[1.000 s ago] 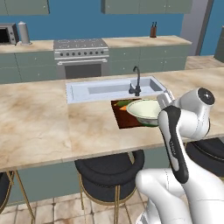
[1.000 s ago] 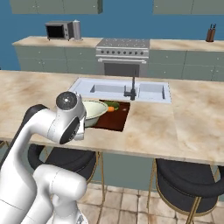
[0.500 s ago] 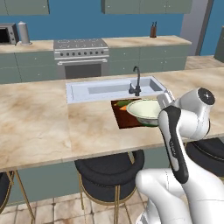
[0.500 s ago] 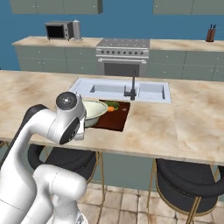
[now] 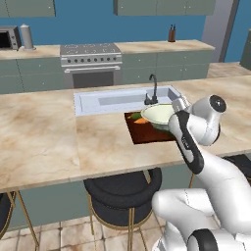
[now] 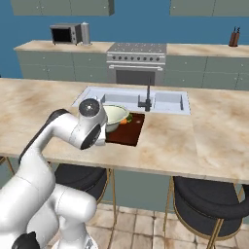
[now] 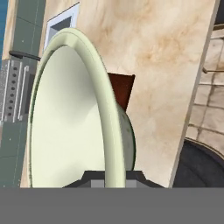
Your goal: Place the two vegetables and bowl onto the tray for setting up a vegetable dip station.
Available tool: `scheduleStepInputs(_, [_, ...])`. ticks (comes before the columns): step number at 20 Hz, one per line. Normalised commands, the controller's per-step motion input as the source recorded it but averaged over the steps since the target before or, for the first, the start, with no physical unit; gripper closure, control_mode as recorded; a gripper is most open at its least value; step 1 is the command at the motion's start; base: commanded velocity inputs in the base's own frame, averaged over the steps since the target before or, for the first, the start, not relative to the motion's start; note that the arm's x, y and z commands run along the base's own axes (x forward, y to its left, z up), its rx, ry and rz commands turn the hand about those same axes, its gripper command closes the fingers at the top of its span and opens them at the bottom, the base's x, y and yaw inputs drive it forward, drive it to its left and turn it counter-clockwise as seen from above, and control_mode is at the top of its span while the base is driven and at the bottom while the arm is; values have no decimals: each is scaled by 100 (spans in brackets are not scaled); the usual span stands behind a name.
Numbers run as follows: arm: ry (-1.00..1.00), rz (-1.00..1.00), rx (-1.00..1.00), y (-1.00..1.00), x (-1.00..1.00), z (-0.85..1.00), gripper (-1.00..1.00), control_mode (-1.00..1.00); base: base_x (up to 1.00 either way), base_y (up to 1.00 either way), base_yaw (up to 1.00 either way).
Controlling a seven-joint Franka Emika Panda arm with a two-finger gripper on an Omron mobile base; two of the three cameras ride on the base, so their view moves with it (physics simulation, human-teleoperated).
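Note:
The pale greenish-white bowl (image 5: pixel 157 113) hangs over the dark reddish-brown tray (image 5: pixel 147 136), just in front of the sink. My gripper (image 5: pixel 173 115) is shut on its right rim. In the hand view that rim (image 7: pixel 105 118) runs up between my fingertips, where the gripper (image 7: pixel 114 176) pinches it, and a corner of the tray (image 7: pixel 123 89) shows behind. The orange carrot piece (image 5: pixel 141 120) and the dark green cucumber piece (image 5: pixel 133 116) lie on the tray's far left part, beside the bowl (image 6: pixel 114 115). The carrot (image 6: pixel 128 118) peeks out past the bowl. Whether the bowl's foot touches the tray is hidden.
The grey sink basin (image 5: pixel 117 100) with its black faucet (image 5: pixel 152 88) lies right behind the tray. Marble counter (image 5: pixel 44 132) spreads left and right. Black stools (image 5: pixel 122 191) stand below the counter's front edge. A stove (image 5: pixel 90 61) and microwave (image 6: pixel 65 33) stand at the back wall.
My arm has carried the bowl slightly up and farther over the tray toward the sink. The vegetables have not moved.

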Motion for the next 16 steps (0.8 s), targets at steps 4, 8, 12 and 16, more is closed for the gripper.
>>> scheduleStepInputs(4, [0,0,0,-8,71,-7,100,-100,0,0,0])
scheduleStepInputs(8, [2,0,0,0,64,-15,100,-100,0,0,0])
scheduleStepInputs(12, [4,1,0,0,45,-18,100,-100,0,0,0])
scheduleStepInputs(16, [5,4,0,0,28,-30,100,-100,0,0,0])
